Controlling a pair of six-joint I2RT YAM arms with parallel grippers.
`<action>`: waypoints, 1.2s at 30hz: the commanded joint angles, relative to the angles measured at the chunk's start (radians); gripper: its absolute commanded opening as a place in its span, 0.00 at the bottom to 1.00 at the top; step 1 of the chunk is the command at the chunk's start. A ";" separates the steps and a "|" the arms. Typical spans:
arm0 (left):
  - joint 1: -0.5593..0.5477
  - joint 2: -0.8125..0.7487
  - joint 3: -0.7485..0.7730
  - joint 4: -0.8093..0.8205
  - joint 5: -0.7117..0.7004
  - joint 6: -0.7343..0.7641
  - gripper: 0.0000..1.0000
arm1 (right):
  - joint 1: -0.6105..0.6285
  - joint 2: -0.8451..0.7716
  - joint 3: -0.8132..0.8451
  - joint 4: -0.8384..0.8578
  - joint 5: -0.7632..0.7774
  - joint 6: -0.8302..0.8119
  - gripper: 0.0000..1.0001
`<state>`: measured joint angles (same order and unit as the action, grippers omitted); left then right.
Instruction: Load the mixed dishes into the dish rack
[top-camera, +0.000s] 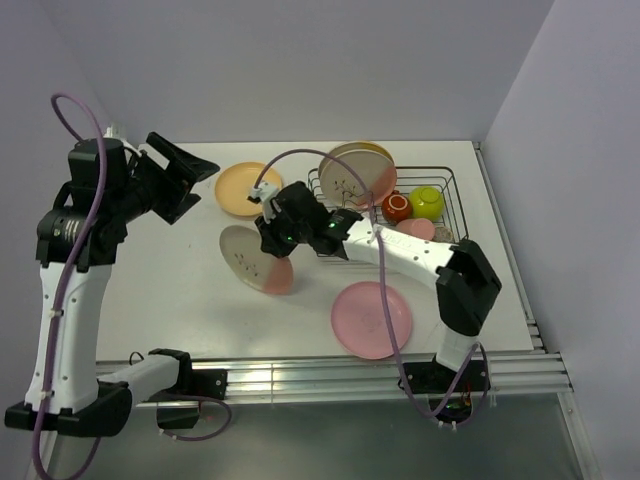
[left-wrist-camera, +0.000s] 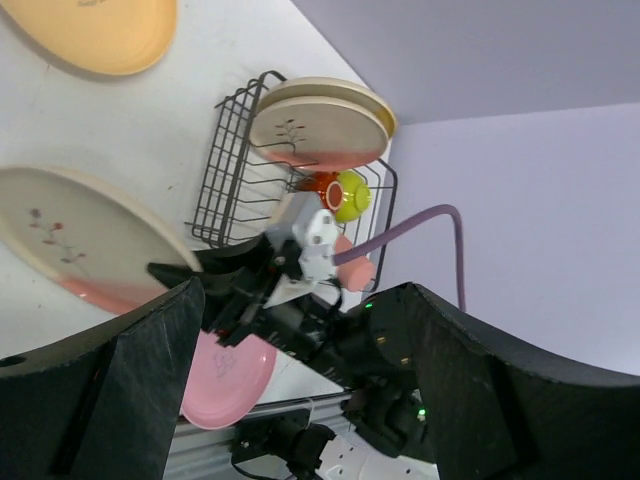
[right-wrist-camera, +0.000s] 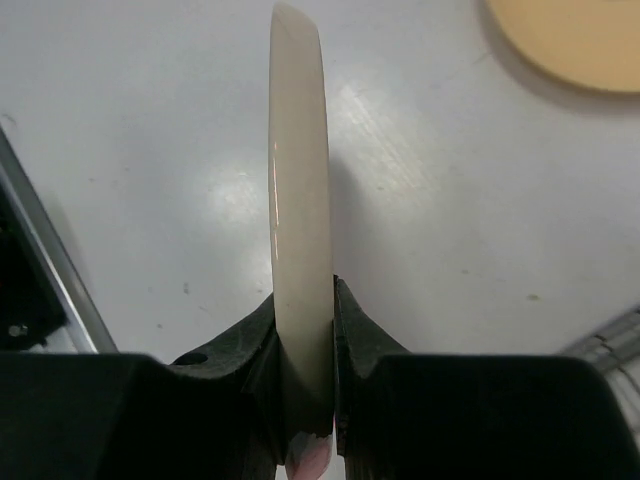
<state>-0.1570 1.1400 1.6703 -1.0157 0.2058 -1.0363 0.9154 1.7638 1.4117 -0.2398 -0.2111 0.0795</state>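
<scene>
Five plates: two cream plates (top-camera: 355, 175) upright in the dish rack (top-camera: 452, 178) by the counter's (top-camera: 160, 290) far-right corner, orange plate (top-camera: 245, 188) far-centre, pink plate (top-camera: 372, 318) at the near edge, cream-and-pink plate (top-camera: 250, 258) clamped mid-counter by the right fingers (right-wrist-camera: 235, 350), left fingers (left-wrist-camera: 150, 390) spread empty.

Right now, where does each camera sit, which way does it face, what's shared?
Top: fixed above, behind the bases, looking down at the table; both arms show, left gripper open, right gripper shut on the cream-and-pink plate.
Left wrist: raised, facing across the table toward the dish rack; own open fingers frame it.
Right wrist: looking along its fingers at that plate, edge-on.
Shared: that plate and the orange plate, in all three.
</scene>
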 joint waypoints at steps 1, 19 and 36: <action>-0.004 -0.032 -0.046 0.043 0.027 0.033 0.87 | -0.033 -0.182 0.052 0.051 0.082 -0.125 0.00; -0.004 0.102 -0.259 0.181 0.084 0.180 0.84 | -0.411 -0.415 0.175 -0.154 -0.089 -0.683 0.00; -0.038 0.170 -0.343 0.207 0.050 0.225 0.81 | -0.587 -0.261 0.329 -0.463 -0.243 -1.152 0.00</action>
<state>-0.1864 1.3159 1.3533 -0.8490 0.2638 -0.8463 0.3370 1.5047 1.6440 -0.7761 -0.4496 -0.9733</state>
